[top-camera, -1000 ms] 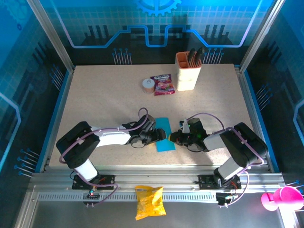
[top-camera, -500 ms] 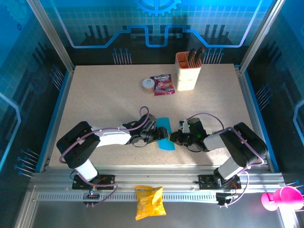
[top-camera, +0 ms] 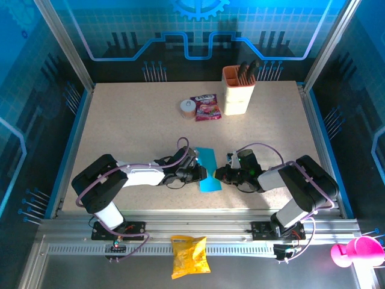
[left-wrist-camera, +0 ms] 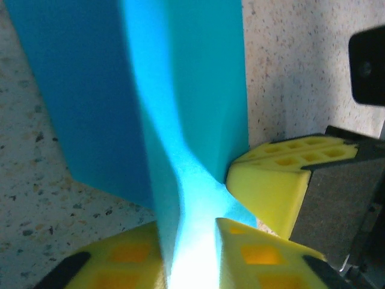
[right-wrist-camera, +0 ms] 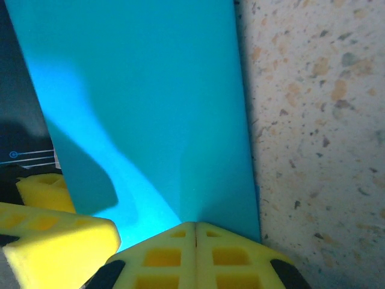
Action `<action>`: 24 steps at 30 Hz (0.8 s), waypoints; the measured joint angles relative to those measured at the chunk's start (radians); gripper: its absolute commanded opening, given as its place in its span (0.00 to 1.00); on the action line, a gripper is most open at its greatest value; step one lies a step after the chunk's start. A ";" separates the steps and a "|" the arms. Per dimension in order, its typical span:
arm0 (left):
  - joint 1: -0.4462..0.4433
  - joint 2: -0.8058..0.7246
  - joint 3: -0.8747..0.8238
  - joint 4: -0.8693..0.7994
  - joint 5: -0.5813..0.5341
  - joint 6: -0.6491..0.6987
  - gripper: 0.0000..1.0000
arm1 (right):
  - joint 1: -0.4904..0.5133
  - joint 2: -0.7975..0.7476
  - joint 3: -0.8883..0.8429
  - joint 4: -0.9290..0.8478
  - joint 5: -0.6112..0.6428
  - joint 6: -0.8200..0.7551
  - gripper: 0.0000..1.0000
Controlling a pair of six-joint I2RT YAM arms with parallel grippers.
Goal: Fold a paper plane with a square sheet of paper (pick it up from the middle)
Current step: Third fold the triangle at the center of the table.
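Though the top view buries the contact points under both wrists, and each wrist camera crops its far edge, the square sheet of paper (top-camera: pixel 209 160) lies near the front middle of the table (top-camera: pixel 138 120), between the two pincers. Left gripper (left-wrist-camera: pixel 187 259) is closing on its left side; right gripper (right-wrist-camera: pixel 195 244) is closed on its right side. The sheet is cyan, matte and unmarked, buckled into a raised ridge.

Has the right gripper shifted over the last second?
No. The right gripper stays clamped on the square sheet of paper, equally far from the table edge.
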State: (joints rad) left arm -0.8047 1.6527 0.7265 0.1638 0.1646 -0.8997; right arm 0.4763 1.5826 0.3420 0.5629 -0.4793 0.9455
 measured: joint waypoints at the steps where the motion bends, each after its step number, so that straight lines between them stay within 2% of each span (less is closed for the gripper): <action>1: 0.000 0.000 -0.001 0.000 0.002 0.006 0.14 | 0.000 -0.002 0.002 -0.006 0.000 0.000 0.00; 5: 0.000 0.000 -0.003 0.000 0.009 0.016 0.13 | 0.000 -0.010 0.015 -0.046 0.004 -0.008 0.00; 10: 0.002 0.000 -0.003 -0.001 0.017 0.019 0.01 | 0.000 -0.026 0.033 -0.109 0.010 -0.027 0.00; 14: 0.008 0.001 -0.004 -0.001 0.037 0.010 0.00 | 0.000 -0.051 0.053 -0.191 0.023 -0.057 0.00; 19: 0.024 0.001 -0.003 -0.010 0.059 -0.019 0.00 | 0.001 -0.145 0.085 -0.322 0.037 -0.119 0.10; 24: 0.039 0.001 0.005 -0.053 0.085 -0.051 0.00 | 0.048 -0.291 0.158 -0.499 0.100 -0.215 0.27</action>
State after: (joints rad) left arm -0.7662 1.6535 0.7315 0.1104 0.2497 -0.9508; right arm 0.5247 1.2919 0.5003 0.0635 -0.3798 0.7303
